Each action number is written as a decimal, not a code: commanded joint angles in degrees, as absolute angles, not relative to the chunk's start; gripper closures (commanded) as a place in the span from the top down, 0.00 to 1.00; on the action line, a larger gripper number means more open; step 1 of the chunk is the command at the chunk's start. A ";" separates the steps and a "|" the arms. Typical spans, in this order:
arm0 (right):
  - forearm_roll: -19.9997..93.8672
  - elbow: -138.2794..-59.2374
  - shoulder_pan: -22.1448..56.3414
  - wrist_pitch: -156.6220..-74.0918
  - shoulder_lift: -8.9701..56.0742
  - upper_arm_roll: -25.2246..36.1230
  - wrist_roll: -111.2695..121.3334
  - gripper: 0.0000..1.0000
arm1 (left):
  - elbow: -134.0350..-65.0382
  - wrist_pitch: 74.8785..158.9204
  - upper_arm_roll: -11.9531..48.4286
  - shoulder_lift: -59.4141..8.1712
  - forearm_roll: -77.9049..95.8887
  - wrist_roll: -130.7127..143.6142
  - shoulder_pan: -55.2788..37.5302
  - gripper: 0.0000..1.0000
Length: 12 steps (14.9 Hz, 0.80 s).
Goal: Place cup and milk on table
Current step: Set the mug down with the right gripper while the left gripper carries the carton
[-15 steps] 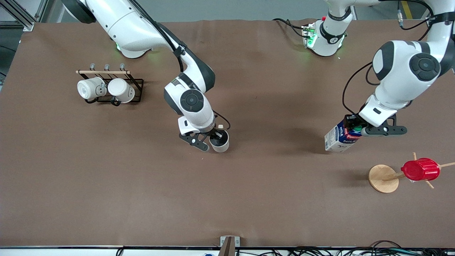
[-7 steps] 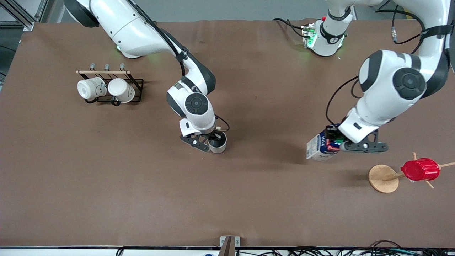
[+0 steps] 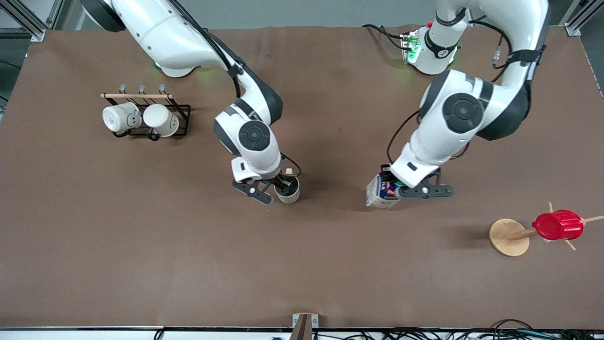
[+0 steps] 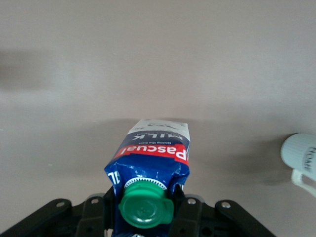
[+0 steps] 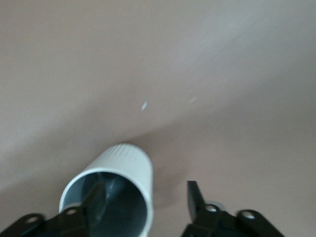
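The off-white cup (image 3: 289, 192) with a dark inside stands upright near the middle of the brown table (image 3: 141, 245). My right gripper (image 3: 277, 187) is open over its rim. In the right wrist view one finger (image 5: 93, 196) is inside the cup (image 5: 129, 165) and the other finger (image 5: 194, 196) is outside, clear of the wall. My left gripper (image 3: 394, 191) is shut on the top of the blue and white milk carton (image 3: 377, 197), by the green cap (image 4: 146, 206). The carton (image 4: 157, 148) is low over the table, beside the cup toward the left arm's end. I cannot tell whether it touches the table.
A black wire rack (image 3: 181, 113) with two white mugs (image 3: 141, 119) stands toward the right arm's end. A wooden stand (image 3: 507, 237) with a red ribbed cup (image 3: 557, 225) on a peg is toward the left arm's end, nearer the front camera than the carton.
My left arm has carried the milk carton across the table toward the cup and the middle. My right gripper and the cup have hardly moved.
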State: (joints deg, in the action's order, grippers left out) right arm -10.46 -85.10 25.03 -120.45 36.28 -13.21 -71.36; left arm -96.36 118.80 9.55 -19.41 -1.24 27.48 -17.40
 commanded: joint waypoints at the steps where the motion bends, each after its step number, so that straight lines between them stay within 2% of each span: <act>1: -11.43 -87.98 18.31 -110.77 23.42 -13.97 -68.49 1.00 | -90.71 117.25 9.32 -23.28 -2.64 32.50 -20.90 0.07; 4: -10.81 -87.89 8.12 -102.59 14.79 -14.06 -50.08 1.00 | -89.04 117.25 8.70 -26.18 -2.64 37.69 -26.09 0.07; 7: -10.72 -87.80 2.65 -96.17 9.16 -12.05 -33.79 1.00 | -88.68 117.25 8.88 -27.24 -5.43 42.26 -28.91 0.07; 9: -9.50 -87.72 2.20 -93.27 5.90 -7.58 -22.47 1.00 | -88.68 117.25 9.23 -28.38 -7.99 46.39 -29.79 0.07; 12: -0.90 -87.54 2.46 -89.40 1.86 2.17 -8.83 1.00 | -86.76 117.25 9.23 -30.06 -8.88 47.46 -31.73 0.07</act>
